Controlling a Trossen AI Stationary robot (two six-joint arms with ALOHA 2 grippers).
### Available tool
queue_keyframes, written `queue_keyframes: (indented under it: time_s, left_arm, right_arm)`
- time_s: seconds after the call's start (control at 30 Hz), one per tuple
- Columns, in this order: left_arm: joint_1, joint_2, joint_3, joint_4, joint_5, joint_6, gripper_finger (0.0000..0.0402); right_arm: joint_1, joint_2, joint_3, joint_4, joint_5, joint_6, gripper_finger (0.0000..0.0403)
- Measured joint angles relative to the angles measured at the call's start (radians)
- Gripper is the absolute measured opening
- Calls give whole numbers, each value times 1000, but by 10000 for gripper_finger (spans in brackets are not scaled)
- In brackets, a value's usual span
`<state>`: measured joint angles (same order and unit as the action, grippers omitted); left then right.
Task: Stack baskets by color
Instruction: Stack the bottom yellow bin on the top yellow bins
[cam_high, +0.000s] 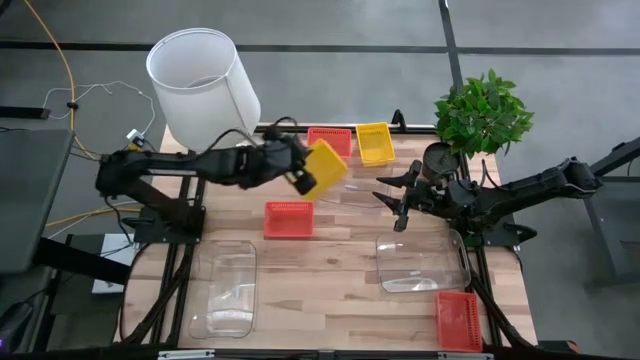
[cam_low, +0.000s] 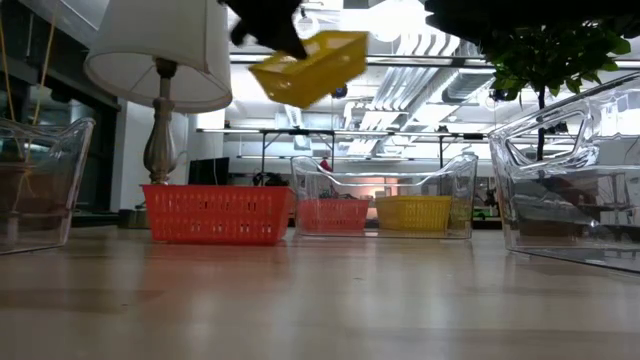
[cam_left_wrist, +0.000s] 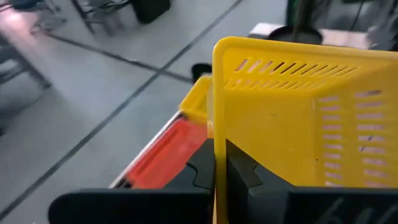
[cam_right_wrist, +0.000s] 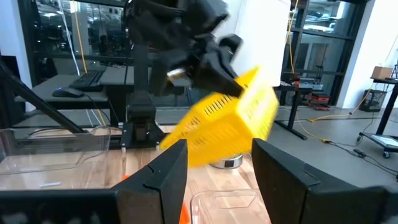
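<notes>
My left tool (cam_high: 298, 172) is clamped shut on the rim of a yellow basket (cam_high: 324, 166) and carries it tilted in the air, well clear of the tabletop (cam_high: 330, 280). In the left wrist view the rim runs straight down between my fingers (cam_left_wrist: 239, 177). So I judge the step in hand to be the carry: this basket is lifted and on its way to its match.

That match is the second yellow basket (cam_high: 374, 143) at the far edge of the tabletop, just beside a red-orange basket (cam_high: 330, 139). The next move, as I judge it, calls for levelling the carried basket, lining it up squarely over the seated one, lowering it until it nests, and only then letting go. Tilted as it is, it could catch on a rim.

My right tool (cam_high: 398, 201) hangs near the middle right of the tabletop with its fingers spread and nothing between them, facing the carried basket.

Counting from left to right, I find one clear tub (cam_high: 222, 288) at the near left. Then there is a red-orange basket (cam_high: 288, 219) at the centre, the red-orange one at the far edge, the two yellow ones, a second clear tub (cam_high: 421, 264), and a third red-orange basket (cam_high: 459, 320) at the near right. The low view suggests one more clear tub (cam_low: 382, 195) around the far pair. That makes three red-orange baskets, two yellow baskets and at least two tubs.
</notes>
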<state>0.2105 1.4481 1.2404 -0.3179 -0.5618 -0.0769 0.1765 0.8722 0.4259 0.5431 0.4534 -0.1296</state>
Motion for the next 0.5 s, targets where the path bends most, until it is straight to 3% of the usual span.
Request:
queue_keyframes:
  time_s: [0.33, 0.5]
  left_arm:
    - [94, 240, 0, 556, 31, 20, 0]
    - [131, 348, 0, 818, 114, -95, 0]
  right_arm:
    - [0, 0, 0, -11, 0, 25, 167]
    - [0, 0, 0, -12, 0, 25, 167]
